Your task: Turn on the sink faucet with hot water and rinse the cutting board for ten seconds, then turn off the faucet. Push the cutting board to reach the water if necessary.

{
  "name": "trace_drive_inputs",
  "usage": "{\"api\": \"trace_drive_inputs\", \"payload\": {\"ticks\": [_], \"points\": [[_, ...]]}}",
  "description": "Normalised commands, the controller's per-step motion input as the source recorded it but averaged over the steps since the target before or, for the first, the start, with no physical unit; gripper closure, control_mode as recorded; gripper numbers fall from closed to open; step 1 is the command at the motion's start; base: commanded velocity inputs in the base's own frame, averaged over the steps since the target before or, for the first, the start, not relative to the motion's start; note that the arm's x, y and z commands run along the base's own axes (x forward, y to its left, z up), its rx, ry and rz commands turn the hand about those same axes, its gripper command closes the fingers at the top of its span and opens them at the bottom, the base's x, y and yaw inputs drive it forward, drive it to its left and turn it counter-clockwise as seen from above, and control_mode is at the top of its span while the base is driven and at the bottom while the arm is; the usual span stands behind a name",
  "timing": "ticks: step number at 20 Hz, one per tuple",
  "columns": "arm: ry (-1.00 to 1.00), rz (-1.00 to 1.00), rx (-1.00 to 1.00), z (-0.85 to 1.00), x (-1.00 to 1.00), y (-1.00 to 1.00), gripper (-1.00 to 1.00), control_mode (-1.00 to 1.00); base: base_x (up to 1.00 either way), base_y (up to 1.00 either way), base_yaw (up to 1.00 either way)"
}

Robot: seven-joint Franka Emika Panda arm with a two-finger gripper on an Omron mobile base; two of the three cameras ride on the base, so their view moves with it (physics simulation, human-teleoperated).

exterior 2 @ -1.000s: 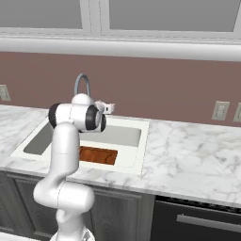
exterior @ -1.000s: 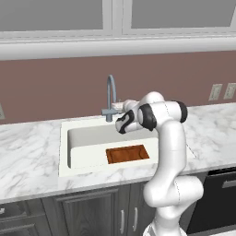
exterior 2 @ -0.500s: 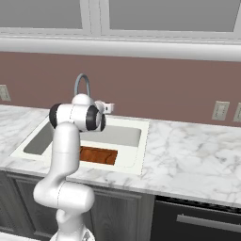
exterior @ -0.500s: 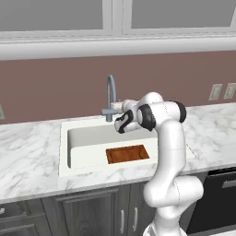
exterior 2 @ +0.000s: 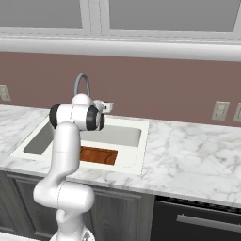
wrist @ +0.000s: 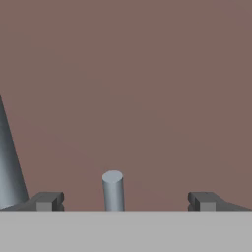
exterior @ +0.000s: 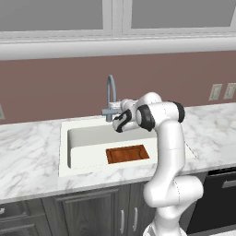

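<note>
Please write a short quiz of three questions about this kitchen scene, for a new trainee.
1. True or false: water is running from the faucet.
2. Where does the board lie in the sink? A) front part, close to the robot B) against the back wall, under the spout C) on the counter outside
3. In the hand view, which thing stands between the fingers of the end effector?

Key:
1. False; no stream shows.
2. A.
3. A short grey cylinder, probably the faucet lever; the fingers are wide apart and do not touch it.
</note>
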Motion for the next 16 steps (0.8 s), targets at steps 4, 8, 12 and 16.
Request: {"api": "trace_drive_inputs", "payload": {"ticks": [4, 8, 12, 16], "points": [[0.0, 0.0, 0.0, -0.01, 0.08, 0.0, -1.0, -1.0, 0.0, 0.0, 0.0], [0.0, 0.0, 0.0, -0.01, 0.09, 0.0, -1.0, -1.0, 0.0, 0.0, 0.0], [0.0, 0.0, 0.0, -0.02, 0.08, 0.0, -1.0, -1.0, 0.0, 0.0, 0.0], [0.0, 0.0, 0.0, -0.03, 0.08, 0.0, -1.0, -1.0, 0.0, 0.0, 0.0]]}}
